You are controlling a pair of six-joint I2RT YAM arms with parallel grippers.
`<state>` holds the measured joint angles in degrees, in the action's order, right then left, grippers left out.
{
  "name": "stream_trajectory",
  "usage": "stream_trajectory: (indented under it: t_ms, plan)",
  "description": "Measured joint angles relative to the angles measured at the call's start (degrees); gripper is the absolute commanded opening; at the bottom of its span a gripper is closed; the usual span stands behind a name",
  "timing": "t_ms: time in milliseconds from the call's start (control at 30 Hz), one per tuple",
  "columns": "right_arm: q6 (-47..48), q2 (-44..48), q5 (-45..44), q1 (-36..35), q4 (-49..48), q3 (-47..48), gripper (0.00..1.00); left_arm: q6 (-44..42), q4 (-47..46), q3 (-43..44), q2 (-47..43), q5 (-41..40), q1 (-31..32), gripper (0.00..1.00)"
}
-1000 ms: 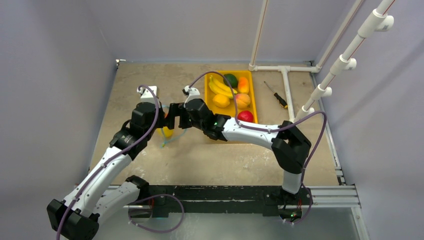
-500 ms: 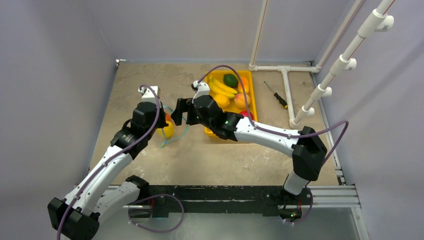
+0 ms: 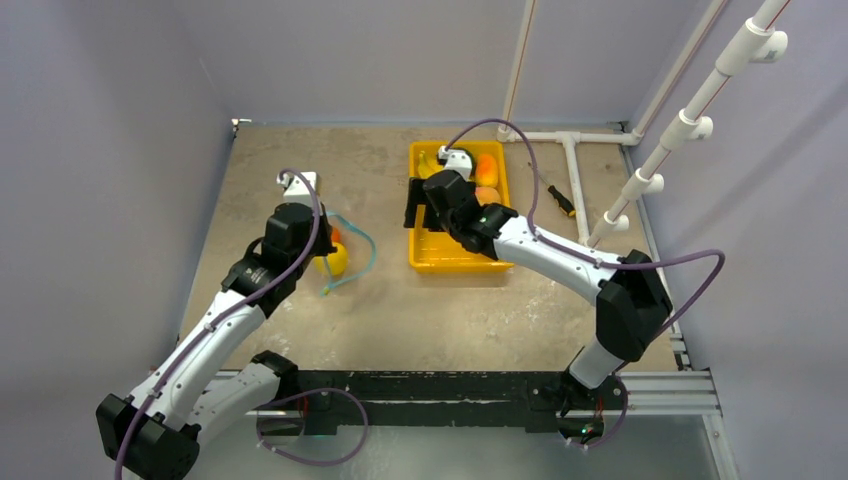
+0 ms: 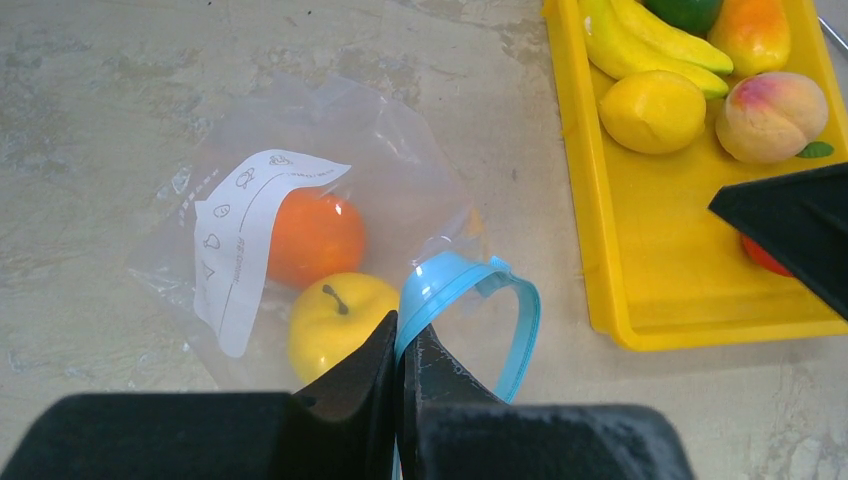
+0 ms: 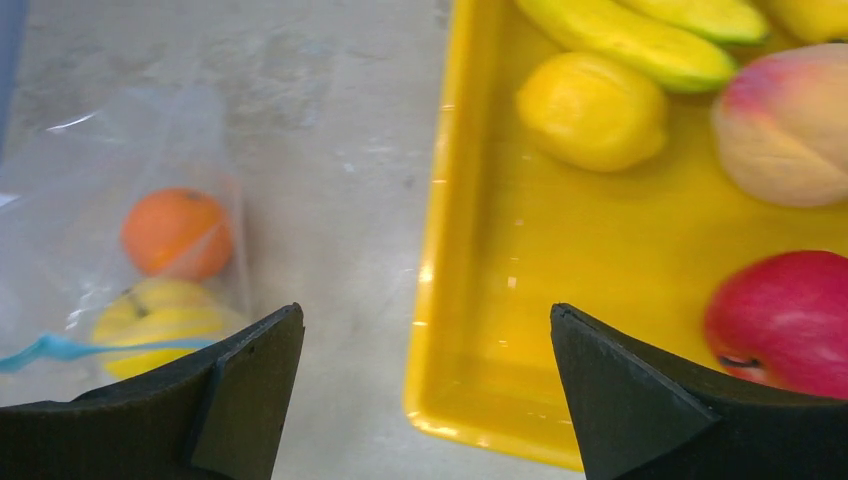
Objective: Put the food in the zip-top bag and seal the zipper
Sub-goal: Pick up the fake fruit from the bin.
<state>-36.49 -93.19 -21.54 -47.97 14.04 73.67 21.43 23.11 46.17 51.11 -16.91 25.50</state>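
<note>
Two fruits (image 4: 315,238) are bagged ahead of the left gripper (image 4: 405,330), clamped on the zipper (image 4: 520,320); remaining fruit (image 5: 592,110) lies below the empty, fully spread right gripper (image 5: 426,315).

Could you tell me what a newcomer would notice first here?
The bright yellow tray of toy fruit sits far centre on the table, the open right gripper above its left edge. To its left, the left gripper pinches the teal zipper of the clear bag, which holds an orange and a yellow fruit.
</note>
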Motion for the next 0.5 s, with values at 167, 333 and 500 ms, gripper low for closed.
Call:
stream_trajectory:
  t_ms: [167,333,500]
  plan:
    - [-2.4,0.3,-4.2,2.9,6.3,0.0,0.97,0.0,0.0,0.0,0.4,0.2,0.0,0.00]
    - [-5.5,0.3,-7.4,4.6,11.7,-0.2,0.98,0.0,0.0,0.0,0.6,0.5,-0.3,0.00]
    - [-7.8,0.3,-9.4,7.7,15.8,-1.2,0.98,0.0,0.0,0.0,0.8,0.8,-0.4,0.00]
